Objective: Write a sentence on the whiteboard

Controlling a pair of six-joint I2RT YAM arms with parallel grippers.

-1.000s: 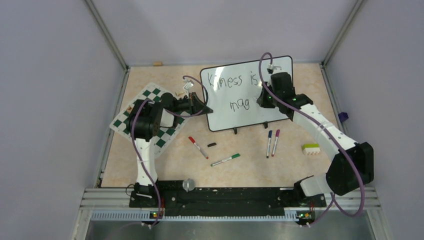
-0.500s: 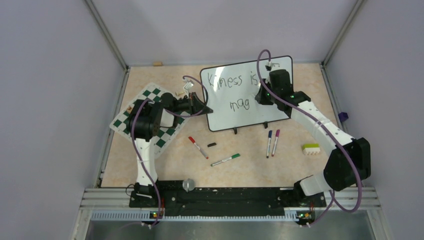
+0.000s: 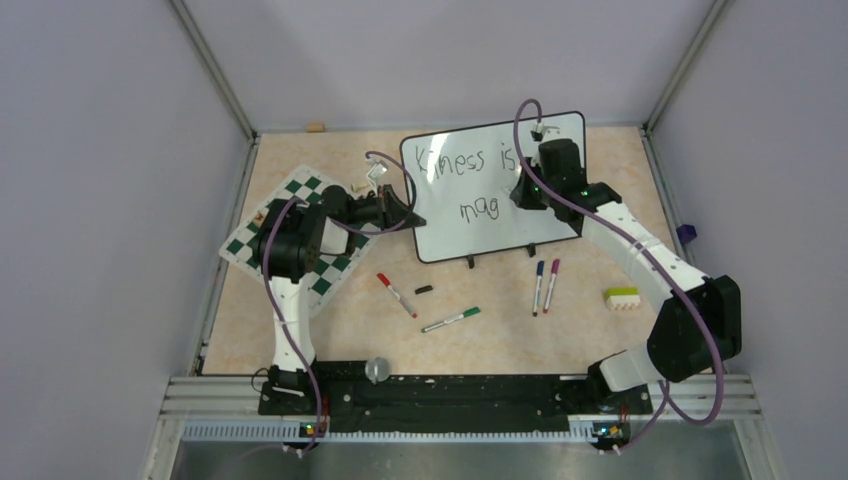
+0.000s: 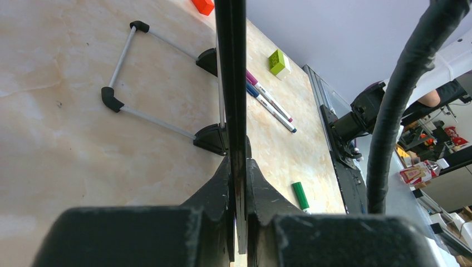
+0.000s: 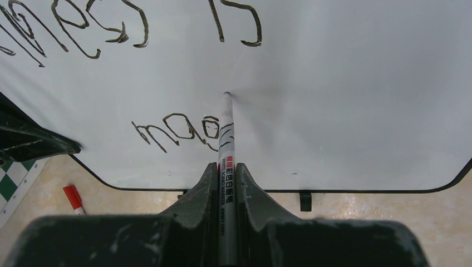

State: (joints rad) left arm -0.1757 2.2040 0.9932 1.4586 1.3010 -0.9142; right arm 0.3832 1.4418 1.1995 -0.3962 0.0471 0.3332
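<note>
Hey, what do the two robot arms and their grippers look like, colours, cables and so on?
The left arm and right arm have white links and bulky black joint housings. A purple cable trails along each. The left gripper and right gripper have matte black, wedge-shaped, scuffed fingers.

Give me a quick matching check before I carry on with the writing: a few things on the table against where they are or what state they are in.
Things:
1. left gripper
2. right gripper
3. green marker
4. chess mat

Places or states:
A. lying loose in front of the whiteboard
B. shut on the marker, its tip at the board
C. spread flat to the left of the board
D. shut on the whiteboard's edge

Pairs: 1-D, 2-B, 3-A, 4-C
</note>
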